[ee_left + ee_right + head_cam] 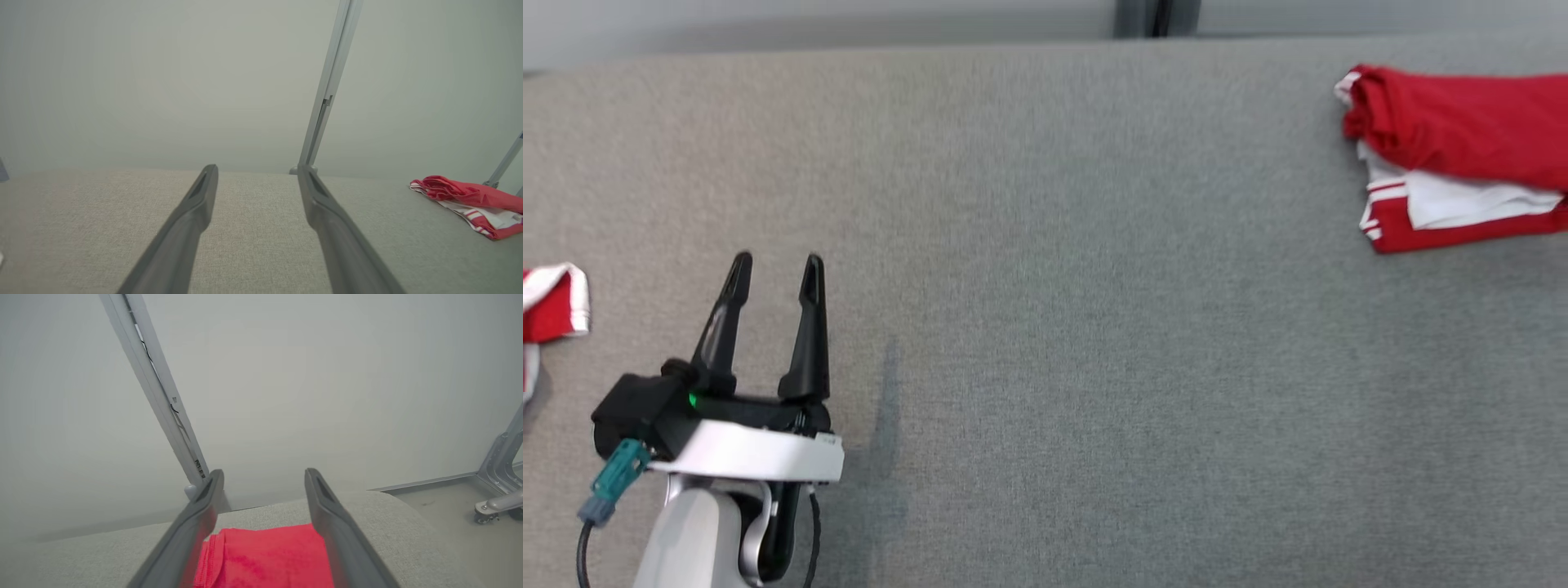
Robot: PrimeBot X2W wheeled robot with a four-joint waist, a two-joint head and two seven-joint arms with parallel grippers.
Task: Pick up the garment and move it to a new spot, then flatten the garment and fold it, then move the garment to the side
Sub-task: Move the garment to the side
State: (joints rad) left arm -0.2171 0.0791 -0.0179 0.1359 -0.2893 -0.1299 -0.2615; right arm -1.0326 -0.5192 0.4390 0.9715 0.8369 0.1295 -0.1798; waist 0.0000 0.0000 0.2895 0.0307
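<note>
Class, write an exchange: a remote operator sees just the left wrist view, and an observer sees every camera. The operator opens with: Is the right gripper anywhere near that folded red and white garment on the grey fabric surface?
Observer: Yes. In the right wrist view the right gripper is over the folded red and white garment. Its fingers are spread open, with red cloth showing between them.
Operator: Is anything lying beside my left gripper?
Observer: The head view shows a second red cloth piece with white trim at its left edge. It lies to the left of the left gripper and apart from it.
</note>
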